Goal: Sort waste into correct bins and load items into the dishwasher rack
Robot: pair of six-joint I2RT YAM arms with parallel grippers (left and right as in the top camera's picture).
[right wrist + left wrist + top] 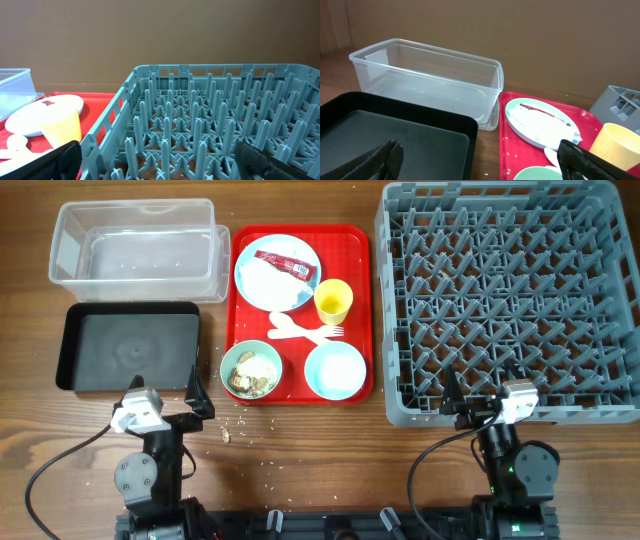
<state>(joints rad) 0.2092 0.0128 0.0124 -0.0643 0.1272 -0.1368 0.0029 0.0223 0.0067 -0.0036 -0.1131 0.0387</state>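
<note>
On the red serving tray (350,250), a light blue plate (300,250) holds a crumpled white napkin (268,285) and a red sauce packet (285,267). Beside it are a yellow cup (333,302), a white spoon and fork (305,332), a bowl with food scraps (251,370) and an empty bowl (335,370). The clear tub (135,250) and black tray (130,345) lie to the left, and the grey rack (420,412) to the right. My left gripper (168,392) is open and empty at the black tray's front edge. My right gripper (482,395) is open and empty at the rack's front wall.
Crumbs (240,430) lie on the wooden table in front of the red tray. The left wrist view shows the tub (425,80), black tray (395,135), plate (540,132) and cup (620,145). The right wrist view shows rack pegs (210,125) and the cup (62,127).
</note>
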